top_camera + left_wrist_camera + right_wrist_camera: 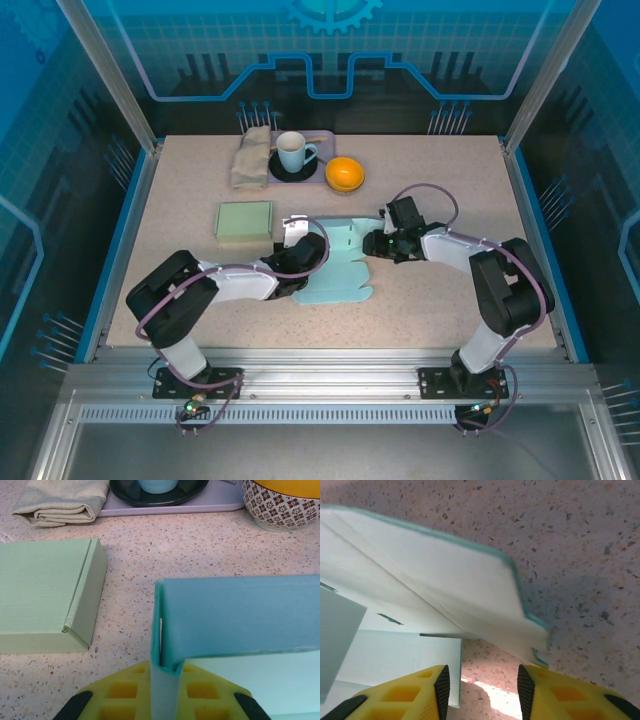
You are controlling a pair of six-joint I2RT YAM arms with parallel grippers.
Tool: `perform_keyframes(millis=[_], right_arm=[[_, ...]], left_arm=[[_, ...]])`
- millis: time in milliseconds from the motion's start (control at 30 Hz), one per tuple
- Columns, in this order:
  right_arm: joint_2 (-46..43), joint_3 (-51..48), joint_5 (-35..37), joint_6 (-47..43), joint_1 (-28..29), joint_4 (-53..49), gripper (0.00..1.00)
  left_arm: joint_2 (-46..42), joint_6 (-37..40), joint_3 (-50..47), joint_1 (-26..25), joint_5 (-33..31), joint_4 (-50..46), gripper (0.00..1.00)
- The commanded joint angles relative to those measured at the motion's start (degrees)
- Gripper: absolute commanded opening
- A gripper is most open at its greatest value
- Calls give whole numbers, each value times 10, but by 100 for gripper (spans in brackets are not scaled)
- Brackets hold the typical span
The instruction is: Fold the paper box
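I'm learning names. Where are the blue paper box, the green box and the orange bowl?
blue paper box (345,282), top view, flat lower panel.
green box (244,222), top view, middle of lid.
orange bowl (344,174), top view, its inside.

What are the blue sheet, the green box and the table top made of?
The blue sheet is probably thin matte card: it holds sharp creases and stands up where folded. The green box seems to be similar card, dull, with a faintly ribbed surface. The table top looks like speckled stone or a laminate imitating it; I can't tell which.
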Motion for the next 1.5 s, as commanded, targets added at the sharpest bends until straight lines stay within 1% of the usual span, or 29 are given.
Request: perform_keyframes(millis=[0, 67, 233, 300, 367, 467, 567, 667, 800, 900, 1133, 1467], right_arm=[[-41, -25, 4, 30, -7, 6, 45], [-66, -24, 9, 30, -7, -16, 46], [-100, -14, -20, 41, 4, -39, 45], [-112, -14, -11, 47, 17, -37, 45], [-121, -13, 17, 42, 37, -34, 45], [-112, 14, 65, 18, 68, -61, 44], [-85, 30, 73, 12, 75, -80, 42], [-68, 27, 76, 8, 73, -72, 42], [-45, 32, 63, -9, 65, -65, 41], [-30, 28, 51, -21, 60, -37, 42], [0, 31, 42, -9, 32, -29, 47], [11, 16, -35, 27, 27, 29, 47]], left_arm=[[8, -16, 26, -4, -3, -11, 0], [10, -16, 29, -5, -4, -14, 0], [13, -18, 32, -4, -4, -14, 0], [17, -20, 36, -5, -3, -19, 0], [19, -22, 40, -4, -3, -24, 0], [20, -22, 44, -4, -3, -28, 0], [19, -22, 43, -4, -2, -28, 0], [18, -22, 40, -4, -2, -26, 0], [19, -22, 41, -4, -2, -25, 0], [19, -20, 40, -4, 0, -24, 0], [17, -17, 36, -4, 2, -18, 0], [19, -15, 40, -5, 5, -19, 0]])
